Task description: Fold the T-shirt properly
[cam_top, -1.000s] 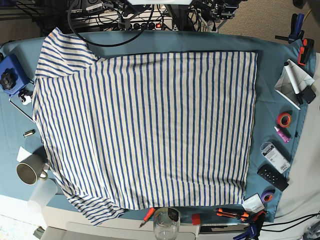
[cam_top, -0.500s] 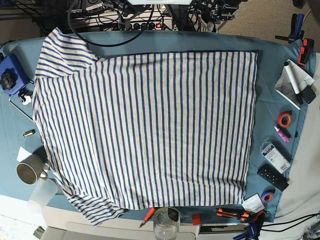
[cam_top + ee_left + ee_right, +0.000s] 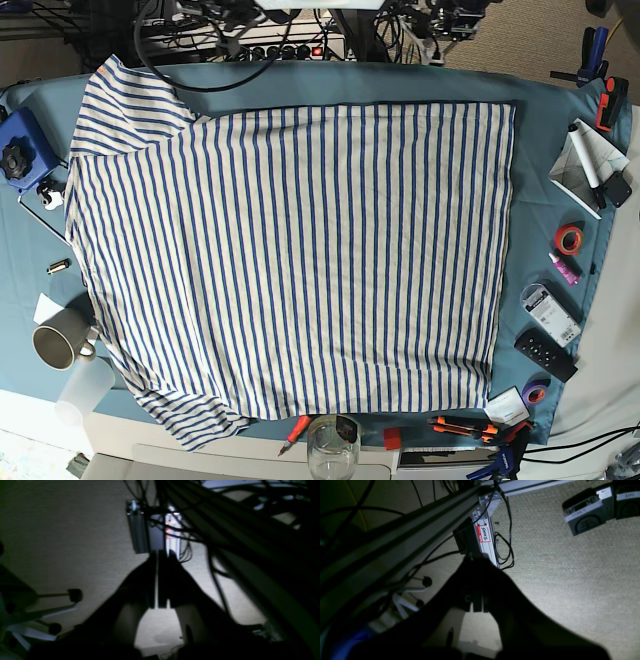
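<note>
The shirt [image 3: 290, 260] lies spread flat over most of the teal cloth [image 3: 545, 120], with one sleeve up at the far left corner of the base view and the other bunched at the near left edge. Its straight hem runs down the right side. No fold has been made yet.

It looks like thin, soft knit: light, limp, with no stiffness to carry a fold by itself. A pinch at one point would likely drag the layers into a ridge, so it wants two holds at once, at matching spots along an edge. The hem corners and the sleeve seams seem the best places, since the doubled fabric there gives the jaws something to bite. It may cling to the cloth beneath and pull it along.

Around it sit a mug [image 3: 55, 343], a glass [image 3: 332, 452] touching the near edge, tape rolls and small tools at the right.

The left gripper [image 3: 160, 555] and right gripper [image 3: 477, 557] are both closed with nothing between the jaws, moving off the table over carpet, well away from the shirt.
</note>
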You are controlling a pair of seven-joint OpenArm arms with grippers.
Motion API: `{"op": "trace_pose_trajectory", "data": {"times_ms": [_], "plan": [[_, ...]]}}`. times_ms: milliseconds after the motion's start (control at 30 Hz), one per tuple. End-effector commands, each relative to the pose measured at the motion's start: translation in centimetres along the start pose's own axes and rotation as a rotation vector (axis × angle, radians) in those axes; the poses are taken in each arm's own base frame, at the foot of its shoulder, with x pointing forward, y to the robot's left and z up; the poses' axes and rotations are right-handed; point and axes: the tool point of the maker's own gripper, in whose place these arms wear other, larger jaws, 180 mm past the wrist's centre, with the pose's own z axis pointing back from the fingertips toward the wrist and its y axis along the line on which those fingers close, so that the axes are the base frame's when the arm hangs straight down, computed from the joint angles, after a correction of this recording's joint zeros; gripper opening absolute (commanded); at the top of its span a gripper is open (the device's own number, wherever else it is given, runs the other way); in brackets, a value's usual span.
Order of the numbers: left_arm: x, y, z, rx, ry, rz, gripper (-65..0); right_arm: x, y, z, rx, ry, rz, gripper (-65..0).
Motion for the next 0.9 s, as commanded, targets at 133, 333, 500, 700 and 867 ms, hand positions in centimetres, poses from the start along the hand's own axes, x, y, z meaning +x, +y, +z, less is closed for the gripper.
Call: {"op": "trace_pose_trajectory", "data": {"times_ms": [133,333,500,700,867], "plan": [[-1.4,3.5,1.1,0.045,0.012,0.027,-65.0,0.3,-2.1,1.3,0.0,-0.002,0.022,-65.0],[-3.0,6.2,2.8,0.082,-0.009,0.039,-65.0,-1.3,-3.7,2.6,-0.038,0.018,0.1,-65.0],[-4.2,6.7,4.1,0.085,-0.042,0.039,-65.0,-3.4,-2.4,3.3,-0.04,0.045,0.295,-65.0],[-5.5,5.7,5.9,0.069,-0.083,0.02,-65.0,-3.7,-2.7,5.1,-0.21,0.036,0.466,-65.0],[-6.9,4.5,7.8,0.049,-0.082,0.005,-65.0,-3.8,-2.7,7.8,-0.236,0.015,0.505,-65.0]]}}
